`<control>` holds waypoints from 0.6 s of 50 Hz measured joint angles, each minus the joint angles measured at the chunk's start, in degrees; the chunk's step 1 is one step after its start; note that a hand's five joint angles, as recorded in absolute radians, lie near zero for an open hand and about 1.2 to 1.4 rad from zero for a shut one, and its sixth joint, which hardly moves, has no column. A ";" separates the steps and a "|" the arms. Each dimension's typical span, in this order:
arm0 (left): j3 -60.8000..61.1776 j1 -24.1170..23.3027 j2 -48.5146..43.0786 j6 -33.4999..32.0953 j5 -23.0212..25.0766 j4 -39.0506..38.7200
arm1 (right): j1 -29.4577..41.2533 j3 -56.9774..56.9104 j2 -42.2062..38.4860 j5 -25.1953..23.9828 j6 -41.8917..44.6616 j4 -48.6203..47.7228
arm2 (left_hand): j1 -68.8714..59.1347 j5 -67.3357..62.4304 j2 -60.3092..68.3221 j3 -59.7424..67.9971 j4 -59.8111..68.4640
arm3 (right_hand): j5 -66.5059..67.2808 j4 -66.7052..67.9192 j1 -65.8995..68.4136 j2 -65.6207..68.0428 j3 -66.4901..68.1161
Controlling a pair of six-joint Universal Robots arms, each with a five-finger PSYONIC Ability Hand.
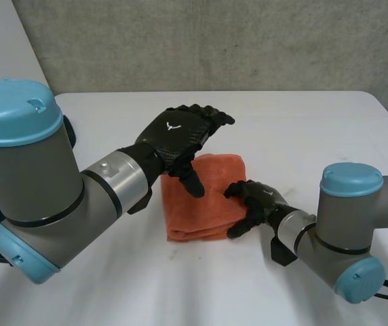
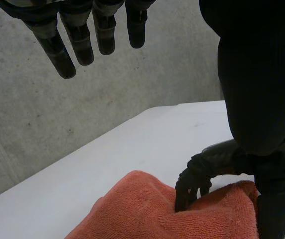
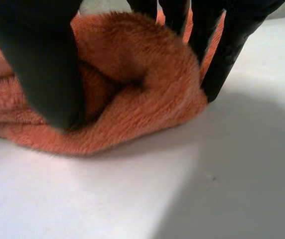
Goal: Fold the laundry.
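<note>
Pinching the right edge of the folded orange terry towel [image 1: 201,200] on the white table [image 1: 302,129], the right hand [image 1: 255,200] curled thumb and fingers round its layers, likely to keep the fold together; the left hand [image 1: 177,132] hovered above, relaxed and empty.

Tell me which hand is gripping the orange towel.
The right hand, curled round an edge of the towel; the left hand is open above it.
</note>
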State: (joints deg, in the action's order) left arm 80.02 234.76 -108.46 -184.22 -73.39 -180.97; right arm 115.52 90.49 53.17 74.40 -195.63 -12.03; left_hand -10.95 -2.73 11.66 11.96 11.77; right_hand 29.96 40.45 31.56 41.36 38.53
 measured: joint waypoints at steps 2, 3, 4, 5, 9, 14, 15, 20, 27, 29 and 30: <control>0.02 0.00 0.00 0.00 0.00 0.00 | 0.17 -0.10 -0.08 1.14 0.02 -0.81 | 0.00 0.00 0.00 0.00 0.00 | 10.47 9.54 6.49 8.78 7.03; 0.03 0.00 0.00 0.00 0.00 0.00 | 0.18 -0.11 -0.08 1.33 0.02 -0.95 | 0.00 0.00 0.00 0.00 0.00 | 16.08 15.40 10.07 11.90 10.08; 0.07 0.00 0.00 0.00 0.00 0.00 | 0.23 -0.13 -0.04 2.14 0.06 -1.58 | 0.00 0.00 0.00 0.00 0.00 | 21.30 22.27 13.62 15.62 13.57; 0.13 0.00 0.00 0.00 0.00 0.00 | 0.23 -0.20 -0.02 2.62 0.10 -1.94 | 0.00 0.00 0.00 0.00 0.00 | 23.47 25.94 16.04 18.17 13.44; 0.50 0.12 0.03 0.00 0.00 -0.09 | 0.16 -1.54 -0.03 3.98 0.39 -2.99 | 0.00 0.00 0.00 0.00 0.00 | 23.77 27.44 18.63 23.11 22.44; 0.96 0.41 0.08 0.03 0.00 -0.16 | -0.75 -6.94 -1.75 4.37 1.13 -2.63 | 0.00 0.00 0.00 0.00 0.00 | 23.77 27.46 18.99 25.32 25.66; 1.04 0.46 0.08 0.03 0.00 -0.17 | -1.11 -8.11 -2.18 4.33 1.36 -2.41 | 0.00 0.00 0.00 0.00 0.00 | 23.77 27.47 18.99 25.32 25.97; 1.49 0.73 0.08 0.07 -0.04 -0.18 | -3.61 -15.15 -4.88 4.04 3.47 -0.13 | 0.00 0.00 0.00 0.00 0.00 | 23.77 27.46 18.99 25.32 28.05; 2.11 0.99 -0.01 0.09 -0.09 -0.22 | -9.45 -31.66 -12.29 3.96 9.02 6.36 | 0.00 0.00 0.00 0.00 0.00 | 24.47 27.63 18.92 25.33 28.69; 2.26 1.17 -0.09 0.09 -0.11 -0.23 | -11.52 -37.58 -15.13 4.21 10.19 8.52 | 0.00 0.00 0.00 0.00 0.00 | 24.62 27.64 18.92 25.32 28.98; 2.34 1.33 -0.17 0.09 -0.13 -0.25 | -13.40 -42.91 -17.70 4.50 10.91 10.40 | 0.00 0.00 0.00 0.00 0.00 | 24.90 27.64 18.92 25.32 28.98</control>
State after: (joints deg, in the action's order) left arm 82.37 236.10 -108.63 -184.13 -73.52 -181.22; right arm 102.12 47.57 35.46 78.90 -184.72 -1.63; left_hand -10.95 -2.72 11.66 11.96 11.77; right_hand 54.86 68.09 50.48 66.68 67.51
